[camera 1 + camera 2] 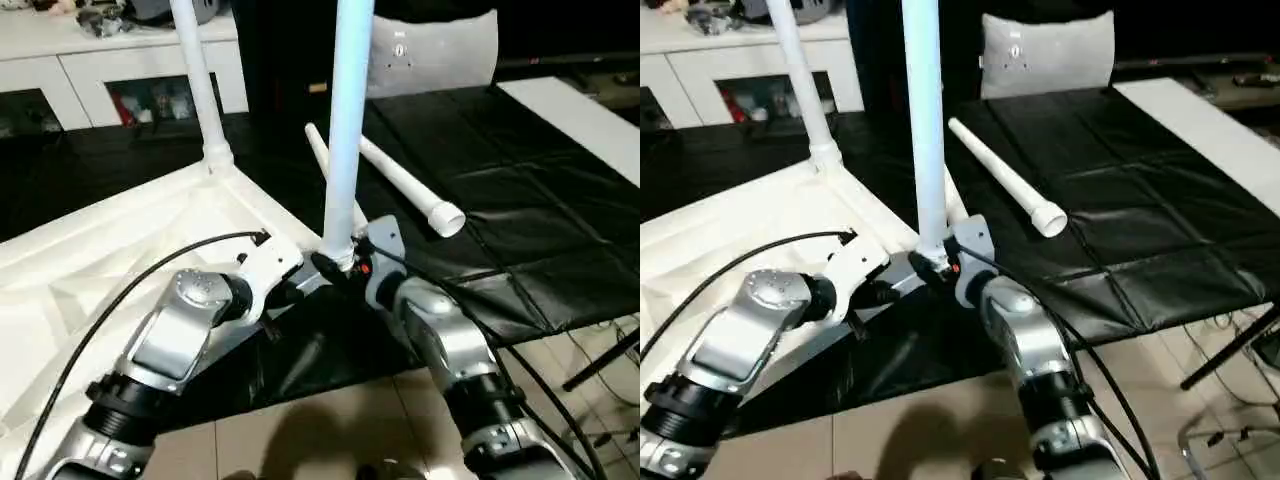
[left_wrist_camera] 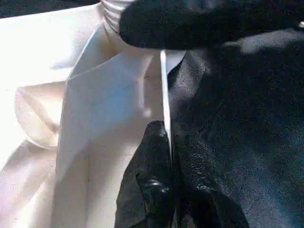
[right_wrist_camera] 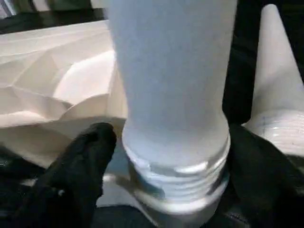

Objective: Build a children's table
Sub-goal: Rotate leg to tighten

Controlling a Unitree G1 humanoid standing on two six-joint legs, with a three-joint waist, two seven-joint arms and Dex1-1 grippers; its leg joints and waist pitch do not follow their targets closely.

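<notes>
The white table top lies upside down on the left, ribbed underside up. One leg stands upright in its far corner. A second leg stands at the near corner, its threaded end showing above the socket. My right gripper is shut on that leg's base, one finger on each side. My left gripper is shut on the thin rim of the table top beside that corner. Two loose legs lie on the black mat behind.
The black mat covers the work surface, and its front edge drops to tiled floor. White cabinets stand at the back left, a flat white board at the right and a grey-white panel at the back.
</notes>
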